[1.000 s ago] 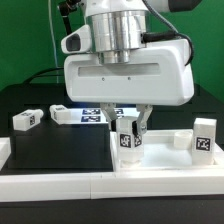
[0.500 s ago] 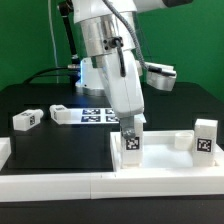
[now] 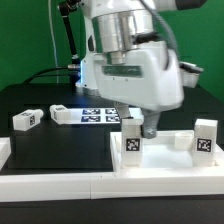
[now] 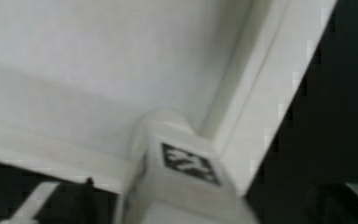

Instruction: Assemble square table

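Observation:
The white square table top [image 3: 165, 163] lies at the exterior view's lower right. One white tagged leg [image 3: 131, 141] stands upright at its near left corner. My gripper [image 3: 137, 127] comes down on this leg from above, turned at an angle, with one dark finger [image 3: 151, 126] showing beside the leg. In the wrist view the leg [image 4: 185, 170] sits between the jaws of my gripper [image 4: 194, 208], in the corner of the top's raised rim [image 4: 274, 70]; the jaws are open around it. A second leg [image 3: 205, 137] stands at the right. Two legs [image 3: 26, 120] [image 3: 63, 113] lie at the left.
The marker board [image 3: 98, 115] lies on the black table behind the top. Long white border bars run along the front [image 3: 60, 186] and the left edge [image 3: 4, 150]. Cables hang at the back left [image 3: 68, 45].
My gripper has turned about its vertical axis above the upright leg, from facing the camera broadside to an oblique angle. The leg stays upright at the corner.

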Robot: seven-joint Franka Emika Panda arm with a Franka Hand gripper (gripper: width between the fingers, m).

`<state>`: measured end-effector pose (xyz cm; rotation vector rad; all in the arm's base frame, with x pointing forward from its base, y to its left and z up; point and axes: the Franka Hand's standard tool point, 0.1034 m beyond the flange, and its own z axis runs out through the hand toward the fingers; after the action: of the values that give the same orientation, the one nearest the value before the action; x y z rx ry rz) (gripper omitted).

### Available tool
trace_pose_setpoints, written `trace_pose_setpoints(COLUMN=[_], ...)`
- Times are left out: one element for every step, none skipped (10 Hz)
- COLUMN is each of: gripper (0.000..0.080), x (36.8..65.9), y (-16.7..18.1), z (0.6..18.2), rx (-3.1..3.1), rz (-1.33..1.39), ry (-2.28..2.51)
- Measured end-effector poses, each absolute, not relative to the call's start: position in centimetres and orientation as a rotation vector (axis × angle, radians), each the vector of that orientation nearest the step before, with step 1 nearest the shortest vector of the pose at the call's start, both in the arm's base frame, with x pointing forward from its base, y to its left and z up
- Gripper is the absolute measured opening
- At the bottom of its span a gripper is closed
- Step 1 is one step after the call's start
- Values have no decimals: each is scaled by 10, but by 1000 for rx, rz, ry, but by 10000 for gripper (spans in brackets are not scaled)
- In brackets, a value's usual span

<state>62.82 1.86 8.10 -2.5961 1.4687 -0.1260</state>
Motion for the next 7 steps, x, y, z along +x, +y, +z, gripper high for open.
trace_pose_setpoints(gripper=[635, 635, 647, 649, 649, 649, 649], x=[628, 628, 628, 628, 628, 627, 625], y=[17, 17, 16, 14, 8, 6, 7], z=[81, 80, 80, 80, 80, 79, 78], rx=[-2621, -2671, -2723, -2832, -2957, -3011, -3059], rz=[-129, -137, -146, -164, -186, -187, -176], ry=[1429, 1340, 1243, 1019, 701, 508, 288])
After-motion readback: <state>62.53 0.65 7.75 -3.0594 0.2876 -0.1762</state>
